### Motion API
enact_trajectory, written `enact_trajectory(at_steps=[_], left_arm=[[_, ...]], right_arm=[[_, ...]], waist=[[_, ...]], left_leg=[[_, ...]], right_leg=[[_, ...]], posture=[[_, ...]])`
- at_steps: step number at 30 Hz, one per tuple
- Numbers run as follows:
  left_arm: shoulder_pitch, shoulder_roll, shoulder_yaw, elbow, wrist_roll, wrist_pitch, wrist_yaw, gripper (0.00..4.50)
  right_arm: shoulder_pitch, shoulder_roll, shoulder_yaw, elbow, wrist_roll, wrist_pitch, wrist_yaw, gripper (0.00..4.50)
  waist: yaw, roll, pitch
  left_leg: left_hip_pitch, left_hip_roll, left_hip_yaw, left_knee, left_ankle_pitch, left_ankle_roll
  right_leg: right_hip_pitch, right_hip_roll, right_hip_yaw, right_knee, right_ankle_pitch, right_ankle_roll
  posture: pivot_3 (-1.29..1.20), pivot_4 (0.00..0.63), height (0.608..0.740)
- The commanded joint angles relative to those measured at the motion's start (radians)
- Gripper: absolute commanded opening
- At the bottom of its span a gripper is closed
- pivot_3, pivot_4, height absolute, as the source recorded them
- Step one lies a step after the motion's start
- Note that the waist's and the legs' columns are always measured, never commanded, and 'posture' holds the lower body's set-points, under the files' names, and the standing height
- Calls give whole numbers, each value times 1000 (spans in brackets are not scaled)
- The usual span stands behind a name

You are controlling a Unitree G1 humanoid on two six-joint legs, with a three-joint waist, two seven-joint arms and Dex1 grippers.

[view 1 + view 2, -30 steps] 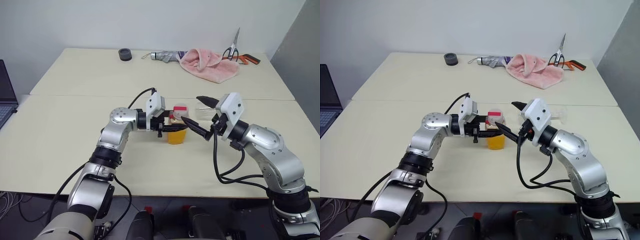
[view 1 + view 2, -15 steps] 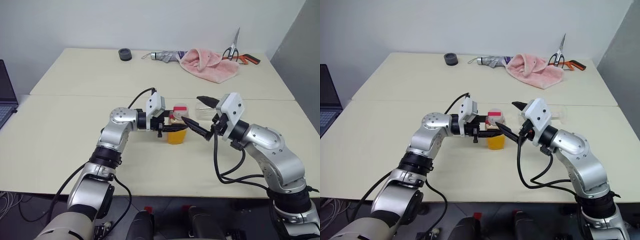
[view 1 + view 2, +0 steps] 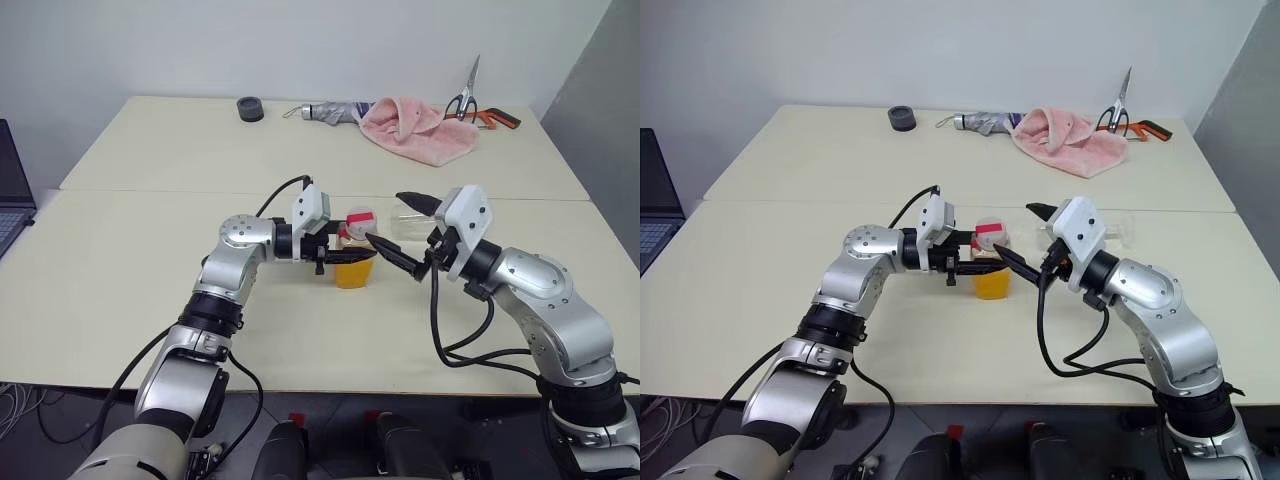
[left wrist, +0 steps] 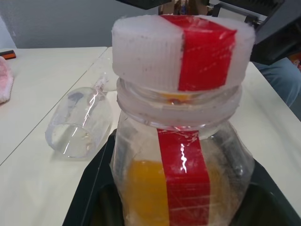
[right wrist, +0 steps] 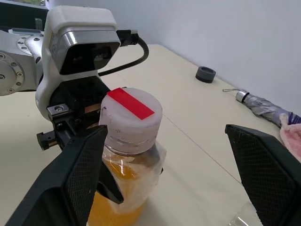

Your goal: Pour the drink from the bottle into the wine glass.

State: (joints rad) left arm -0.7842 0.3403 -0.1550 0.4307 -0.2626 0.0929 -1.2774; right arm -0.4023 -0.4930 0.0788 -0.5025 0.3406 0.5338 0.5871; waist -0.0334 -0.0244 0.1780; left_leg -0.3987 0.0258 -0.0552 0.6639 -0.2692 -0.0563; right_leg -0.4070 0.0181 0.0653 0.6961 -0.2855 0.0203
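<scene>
Left gripper (image 3: 340, 254) clamps bottle (image 3: 355, 262); left wrist reveals toppled wine glass (image 4: 80, 125).

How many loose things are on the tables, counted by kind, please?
Bottle: 1
Wine glass, lying on its side: 1
Pink cloth: 1
Folded umbrella: 1
Scissors: 1
Orange-handled tool: 1
Black round thing: 1
Total: 7

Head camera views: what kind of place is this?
Probably a lab or office test room: two plain cream tables pushed together against a bare white wall, a laptop at the edge, and loose props such as scissors and a pink towel.
</scene>
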Motion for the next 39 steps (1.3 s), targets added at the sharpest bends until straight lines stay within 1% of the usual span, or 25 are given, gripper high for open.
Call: enact_trajectory(at_steps=[1, 5, 11, 15, 22, 28, 30, 32, 39], left_arm=[[-11, 2, 15, -34, -11, -25, 0, 1849], [-10, 1, 15, -35, -12, -25, 2, 1849], [-13, 0, 18, -30, -13, -28, 4, 1849], [-17, -1, 22, -37, -20, -20, 3, 1849], [-8, 0, 24, -61, -36, 0, -1, 1849], [-1, 2, 27, -89, -54, 28, -10, 1849], [0, 3, 26, -96, -58, 35, -12, 1849], [2, 3, 24, -100, -61, 39, -14, 1849], [1, 1, 19, -102, -60, 41, -26, 1849]], right_arm=[[2, -5, -24, -42, 23, -7, 9, 4261], [10, -17, -33, -50, 42, 5, 24, 4261], [31, -69, -73, -78, 139, 70, 78, 4261], [29, -71, -108, -74, 187, 98, 71, 4261], [-8, -61, -114, -52, 217, 99, 66, 4261], [-35, -84, -101, -31, 228, 91, 127, 4261], [-51, -72, -105, -18, 254, 111, 129, 4261], [-70, -56, -105, -5, 276, 126, 123, 4500], [-135, -15, -57, 46, 263, 144, 102, 4500]], waist=[[0, 0, 0], [0, 0, 0], [0, 0, 0], [0, 0, 0], [0, 0, 0], [1, 0, 0], [0, 0, 0], [-1, 0, 0], [1, 0, 0]], left_leg=[[0, 0, 0, 0, 0, 0], [0, 0, 0, 0, 0, 0], [0, 0, 0, 0, 0, 0], [0, 0, 0, 0, 0, 0], [0, 0, 0, 0, 0, 0], [0, 0, 0, 0, 0, 0], [0, 0, 0, 0, 0, 0], [0, 0, 0, 0, 0, 0], [0, 0, 0, 0, 0, 0]], right_leg=[[0, 0, 0, 0, 0, 0], [0, 0, 0, 0, 0, 0], [0, 0, 0, 0, 0, 0], [0, 0, 0, 0, 0, 0], [0, 0, 0, 0, 0, 0], [0, 0, 0, 0, 0, 0], [0, 0, 0, 0, 0, 0], [0, 0, 0, 0, 0, 0], [0, 0, 0, 0, 0, 0]], posture=[[0, 150, 740], [0, 150, 740], [0, 150, 740], [0, 150, 740], [0, 150, 740], [0, 150, 740], [0, 150, 740], [0, 150, 740], [0, 150, 740]])
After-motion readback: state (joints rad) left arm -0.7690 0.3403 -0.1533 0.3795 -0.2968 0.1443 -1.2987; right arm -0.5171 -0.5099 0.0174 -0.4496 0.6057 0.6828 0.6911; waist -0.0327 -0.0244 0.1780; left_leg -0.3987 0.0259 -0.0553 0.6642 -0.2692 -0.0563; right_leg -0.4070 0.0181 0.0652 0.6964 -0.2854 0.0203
